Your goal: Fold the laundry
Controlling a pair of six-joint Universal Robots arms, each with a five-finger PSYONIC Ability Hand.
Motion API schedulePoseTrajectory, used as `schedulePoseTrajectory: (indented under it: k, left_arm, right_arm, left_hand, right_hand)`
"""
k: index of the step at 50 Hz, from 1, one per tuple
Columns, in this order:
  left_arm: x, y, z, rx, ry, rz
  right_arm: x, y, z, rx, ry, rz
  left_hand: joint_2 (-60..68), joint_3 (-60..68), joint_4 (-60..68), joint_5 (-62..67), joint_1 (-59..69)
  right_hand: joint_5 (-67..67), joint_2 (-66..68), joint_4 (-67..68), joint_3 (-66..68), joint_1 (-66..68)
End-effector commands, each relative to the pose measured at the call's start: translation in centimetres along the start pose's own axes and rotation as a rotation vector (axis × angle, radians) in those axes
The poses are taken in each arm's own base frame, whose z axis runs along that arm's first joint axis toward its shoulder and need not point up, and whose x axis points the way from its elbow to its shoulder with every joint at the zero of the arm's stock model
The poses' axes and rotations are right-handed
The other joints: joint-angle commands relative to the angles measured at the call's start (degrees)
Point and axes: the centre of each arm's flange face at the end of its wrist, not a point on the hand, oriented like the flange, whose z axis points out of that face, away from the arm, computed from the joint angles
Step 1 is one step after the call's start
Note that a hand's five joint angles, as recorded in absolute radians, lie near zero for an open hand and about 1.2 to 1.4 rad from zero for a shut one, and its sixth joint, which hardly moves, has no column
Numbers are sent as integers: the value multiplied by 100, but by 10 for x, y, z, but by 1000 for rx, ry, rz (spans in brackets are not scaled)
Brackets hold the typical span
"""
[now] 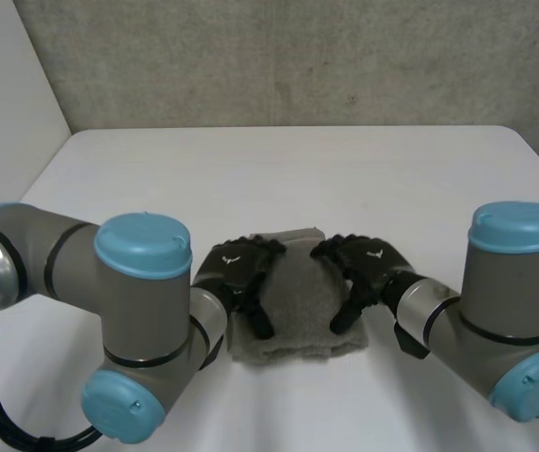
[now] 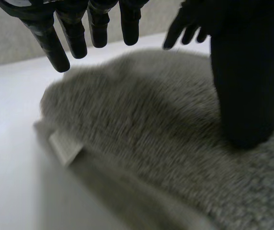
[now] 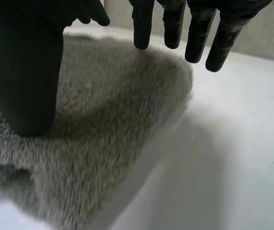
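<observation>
Plainly the grey towel (image 1: 296, 306) is lying folded on the white surface (image 1: 288, 179), looking soft, light and floppy, its side edges offering the best hold. Flanking the towel, the left hand (image 1: 236, 273) and right hand (image 1: 368, 264) are gripping nothing, fingers (image 2: 60, 48) straight, thumbs (image 3: 27, 86) resting on its pile.

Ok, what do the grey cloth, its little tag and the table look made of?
Grey cloth: looks like plush fleece or microfibre, matte, with a short fuzzy pile all over. Tag: a small pale strip at its edge, perhaps woven fabric; too blurred to say. Table: smooth white top, likely laminate or painted board; no grain shows.
</observation>
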Motion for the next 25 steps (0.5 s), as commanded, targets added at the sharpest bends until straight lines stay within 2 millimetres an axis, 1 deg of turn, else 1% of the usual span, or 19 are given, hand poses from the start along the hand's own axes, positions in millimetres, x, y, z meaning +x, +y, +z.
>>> schedulePoseTrajectory:
  k: [1,5,8,9,10,11,12,13,15,16,17,18,19,20,21,22,23,24,25]
  left_arm:
    - [-17,19,-2,-54,-115,59]
    - [-20,20,-5,-61,-119,97]
    - [-19,12,-11,-40,-119,122]
    - [-18,6,-15,-19,-117,124]
    - [-18,6,-15,-18,-117,124]
    - [-18,-3,-19,9,-115,121]
    - [-17,-15,-26,47,-113,116]
    - [-17,-15,-26,47,-113,116]
    - [-14,-47,-41,147,-107,106]
    - [-14,-47,-41,148,-107,106]
    - [-13,-65,-50,205,-105,100]
    - [-13,-65,-50,206,-105,100]
    - [-14,-86,-59,272,-110,95]
    - [-18,-109,-69,343,-120,83]
    - [-18,-109,-69,343,-120,83]
    - [-26,-131,-78,406,-146,71]
    - [-35,-148,-86,442,-174,63]
    - [-35,-148,-87,442,-174,63]
    - [-43,-163,-96,458,-202,56]
  right_arm:
    - [-9,16,6,-38,-25,-84]
    - [-14,20,7,-45,-32,-112]
    - [-18,17,8,-37,-37,-138]
    - [-18,12,6,-23,-33,-147]
    - [-18,3,4,5,-26,-153]
    - [-18,3,4,6,-26,-153]
    - [-18,-13,-1,51,-19,-155]
    - [-18,-13,-1,51,-19,-155]
    - [-16,-50,-20,165,22,-172]
    - [-16,-50,-20,166,22,-172]
    - [-13,-68,-30,222,61,-177]
    - [-8,-85,-40,275,118,-179]
    - [-8,-85,-40,276,118,-179]
    - [-2,-103,-53,332,183,-175]
    - [-2,-103,-53,333,184,-175]
    - [4,-122,-68,396,254,-172]
    - [10,-139,-82,448,320,-168]
    - [10,-139,-82,449,320,-168]
    - [15,-152,-95,480,375,-167]
  left_hand:
    - [110,76,95,-125,28]
    - [76,42,61,-159,-6]
    - [55,21,40,-180,-28]
    - [55,21,40,-180,-28]
    - [55,21,40,-180,-28]
    - [55,21,40,-180,-28]
    - [55,21,40,-180,-28]
    - [55,21,40,-180,-28]
    - [55,21,40,-180,-28]
    - [55,21,40,-180,-28]
    - [55,21,40,-180,-28]
    - [55,21,40,-180,-28]
    - [55,21,40,-180,-28]
    - [59,25,44,-176,-23]
    - [59,25,44,-176,-23]
    - [76,42,61,-159,-6]
    - [109,76,94,-126,27]
    - [110,76,95,-125,27]
    - [110,76,95,-125,27]
  right_hand:
    - [-329,-330,-352,-213,-240]
    - [-329,-330,-352,-213,-240]
    - [-329,-330,-352,-213,-240]
    - [-329,-330,-352,-213,-240]
    - [-329,-330,-352,-213,-240]
    - [-329,-330,-352,-213,-240]
    - [-329,-330,-352,-213,-240]
    - [-329,-330,-352,-213,-240]
    - [-329,-330,-352,-213,-240]
    - [-329,-330,-352,-213,-240]
    - [-329,-330,-352,-213,-240]
    - [-329,-330,-352,-213,-240]
    - [-329,-330,-352,-213,-240]
    - [-329,-330,-352,-213,-240]
    - [-329,-330,-352,-213,-240]
    - [-329,-330,-352,-213,-240]
    - [-329,-330,-352,-213,-240]
    - [-329,-330,-352,-213,-240]
    - [-329,-330,-352,-213,-240]
